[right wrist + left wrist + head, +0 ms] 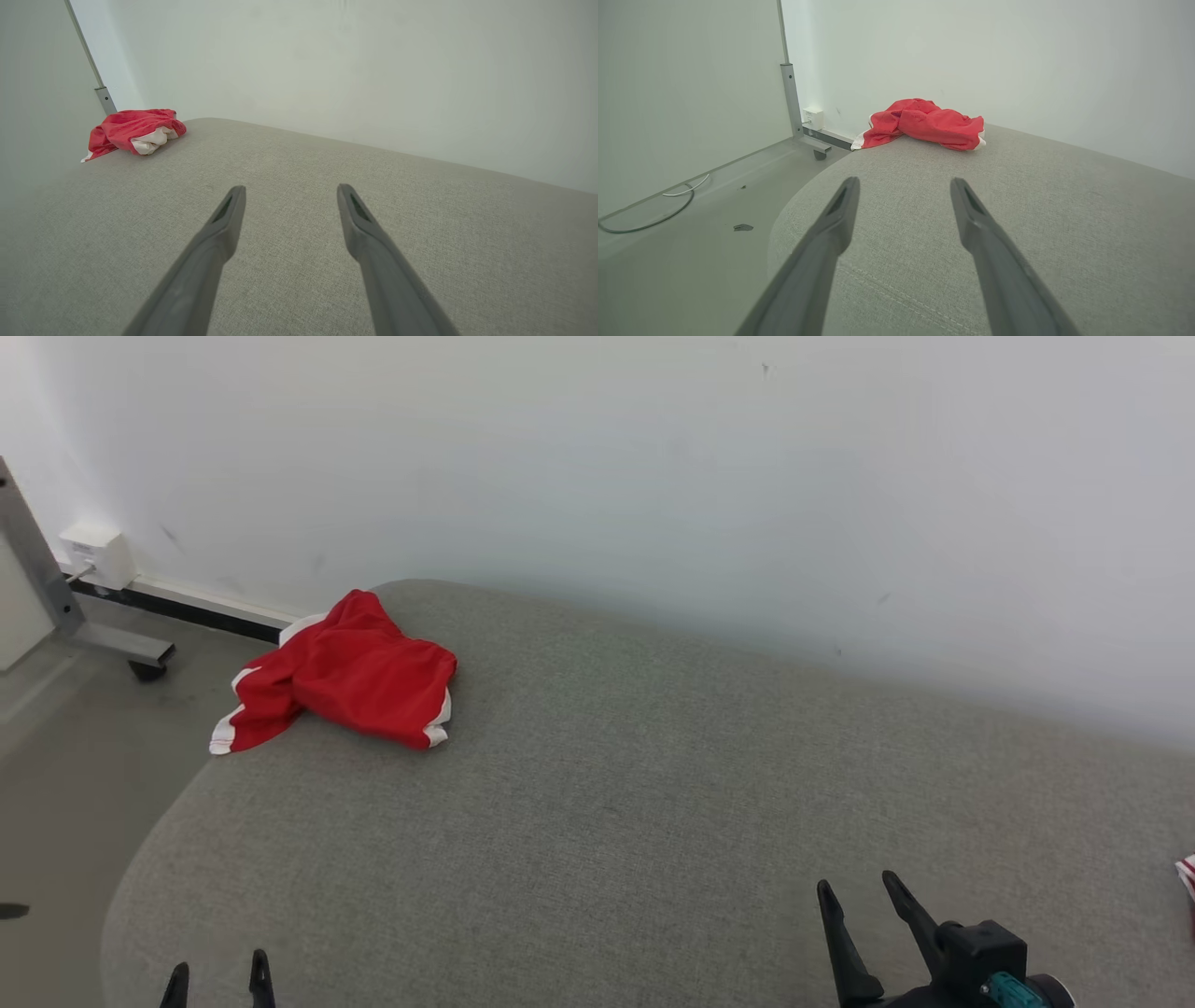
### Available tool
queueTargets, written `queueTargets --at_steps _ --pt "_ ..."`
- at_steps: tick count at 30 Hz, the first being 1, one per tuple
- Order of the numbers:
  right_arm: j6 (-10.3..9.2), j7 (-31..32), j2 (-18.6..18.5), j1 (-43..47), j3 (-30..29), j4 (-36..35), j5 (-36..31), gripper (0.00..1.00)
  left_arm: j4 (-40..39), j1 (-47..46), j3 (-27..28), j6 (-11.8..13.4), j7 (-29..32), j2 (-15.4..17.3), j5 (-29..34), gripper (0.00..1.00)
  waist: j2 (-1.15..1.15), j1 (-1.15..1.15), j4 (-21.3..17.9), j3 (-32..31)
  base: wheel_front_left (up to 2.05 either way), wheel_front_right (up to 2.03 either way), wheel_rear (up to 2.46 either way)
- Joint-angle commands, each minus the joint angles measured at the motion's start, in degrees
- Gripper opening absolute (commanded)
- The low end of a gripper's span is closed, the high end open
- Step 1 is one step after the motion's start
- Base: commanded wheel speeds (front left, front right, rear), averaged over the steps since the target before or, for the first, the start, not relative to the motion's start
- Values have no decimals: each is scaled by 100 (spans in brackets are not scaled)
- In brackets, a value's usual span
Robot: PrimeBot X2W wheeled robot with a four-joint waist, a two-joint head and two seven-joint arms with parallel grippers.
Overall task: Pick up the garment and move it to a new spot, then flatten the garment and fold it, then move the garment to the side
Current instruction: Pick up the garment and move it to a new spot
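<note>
Head view shows the crumpled red fabric garment with white trim (350, 672) lying well ahead of the empty, wide-spread left pincer (217, 980) and right pincer (859, 889), at the grey upholstered surface's (653, 784) edge, where a clumsy long reach could push it off.

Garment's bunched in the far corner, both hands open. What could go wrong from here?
1. The red garment lies at the grey pad's far left corner, one end reaching the edge; a nudge could slide it onto the floor.
2. It is bunched: a pinch may catch one layer and lift it twisted.
3. The left hand and right hand sit far from it; a long reach, likely longest for the right.
</note>
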Motion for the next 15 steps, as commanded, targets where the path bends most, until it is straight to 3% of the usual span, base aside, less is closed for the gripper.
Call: queueTargets --at_steps 1,15 --pt "-16 -28 5 -34 17 9 52 100 -7 64 24 0 0 36 14 100 0 0 109 -17 0 0 0" --pt "-16 -65 4 -58 42 101 40 100 -32 75 26 41 0 5 -21 100 0 0 160 63 0 0 0"
